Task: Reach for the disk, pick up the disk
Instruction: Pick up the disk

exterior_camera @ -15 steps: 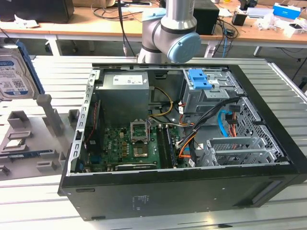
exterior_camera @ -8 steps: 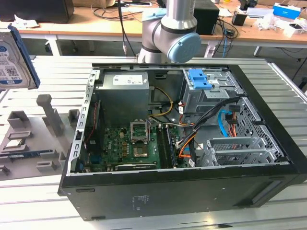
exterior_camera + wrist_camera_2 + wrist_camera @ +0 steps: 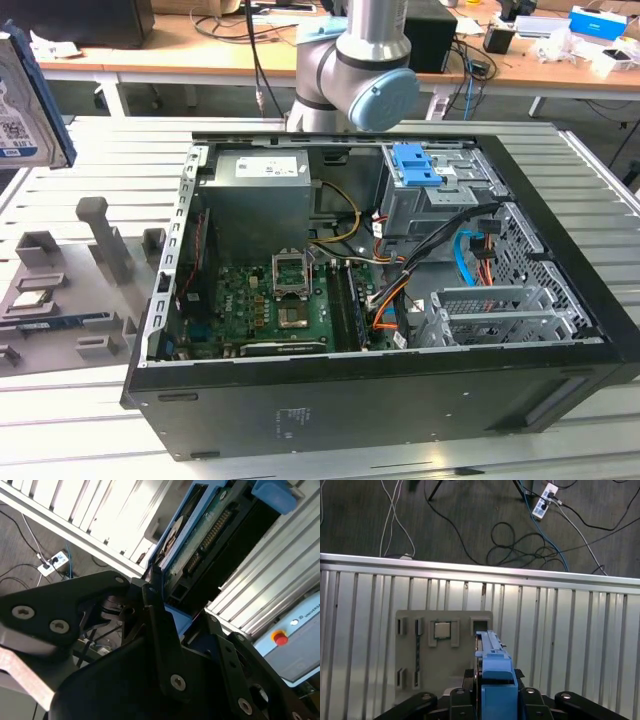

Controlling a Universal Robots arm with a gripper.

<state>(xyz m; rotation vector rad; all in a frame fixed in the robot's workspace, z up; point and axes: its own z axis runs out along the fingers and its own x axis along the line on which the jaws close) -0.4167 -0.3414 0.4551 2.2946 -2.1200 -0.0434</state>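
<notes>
Slatted table (image 3: 70,430): carries the whole work area on a flat base.

Computer case (image 3: 380,395): lies on its side at the exterior view's centre and right, side panel off, presumably so that bays and board face upward for access.

Arm (image 3: 360,70): rises behind the case.

Grey fixture tray (image 3: 445,670): rests on the table, apart from the case; has moulded slots, apparently to keep removed parts in fixed places.

Disk (image 3: 20,110): hangs in the air at the exterior view's far left, above the tray, clear of table and case; stands on edge.

Gripper (image 3: 492,696): fingers clenched on the disk from both flat sides, probably because the thin edges offer little hold. Pick-up judged complete.

Processor chip (image 3: 442,630): sits in a tray pocket, below the held disk.
</notes>
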